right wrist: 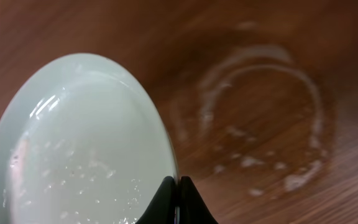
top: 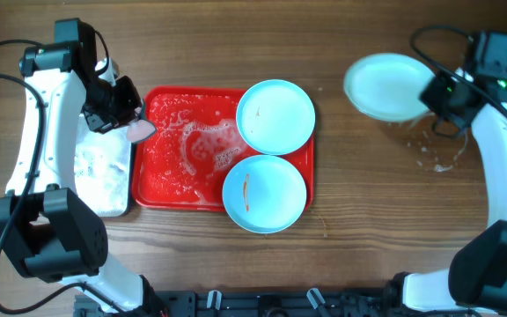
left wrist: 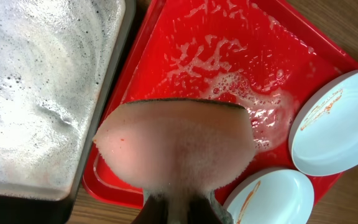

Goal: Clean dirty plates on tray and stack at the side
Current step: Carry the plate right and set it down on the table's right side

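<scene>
At the left of the tabletop, the left arm bends inward, its jaws clamped on a foamy pink sponge above the seam between the grey pan and the red tray; the sponge hides most of the jaws. Farther right, the right arm reaches to the far corner, jaws closed on the rim of a wet plate, well off the tray beside a soapy ring on the wood; the wrist view crops that plate. Two smeared plates, the upper plate and the lower plate, lie on the tray's right side, overhanging its rim
</scene>
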{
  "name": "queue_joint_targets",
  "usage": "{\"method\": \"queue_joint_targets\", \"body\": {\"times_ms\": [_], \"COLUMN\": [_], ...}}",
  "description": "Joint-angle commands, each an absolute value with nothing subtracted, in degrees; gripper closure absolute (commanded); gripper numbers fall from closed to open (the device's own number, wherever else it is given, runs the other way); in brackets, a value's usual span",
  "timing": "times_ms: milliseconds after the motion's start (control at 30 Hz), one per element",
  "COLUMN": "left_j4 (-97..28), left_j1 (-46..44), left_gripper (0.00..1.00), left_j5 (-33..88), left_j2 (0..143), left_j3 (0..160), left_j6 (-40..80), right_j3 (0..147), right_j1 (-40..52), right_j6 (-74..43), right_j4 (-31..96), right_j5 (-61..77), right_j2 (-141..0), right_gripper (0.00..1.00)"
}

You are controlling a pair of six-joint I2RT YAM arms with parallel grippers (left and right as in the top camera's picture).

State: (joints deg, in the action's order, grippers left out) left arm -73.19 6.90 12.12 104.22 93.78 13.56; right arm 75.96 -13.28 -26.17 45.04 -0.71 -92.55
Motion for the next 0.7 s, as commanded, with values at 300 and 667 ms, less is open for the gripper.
{"method": "queue_joint_targets", "body": {"times_ms": [300, 667], "left_j4": [-72.84, -72.82], "left_j1": [6.85, 6.85], "left_gripper": [0.96, 0.96], "left_j5": [13.06, 13.06], "left_j2": [103.94, 103.94], "left_j3": [94.41, 94.41], "left_j6": [12.38, 12.40], "right_j3": [60.73, 55.57], "right_j1": [-27.83, -27.83], "right_j6": [-32.10, -32.10], "right_j4": [33.36, 30.41], "right_j5": [-7.33, -11.20], "right_j2": [-91.94, -92.68], "right_gripper": [0.96, 0.83]}}
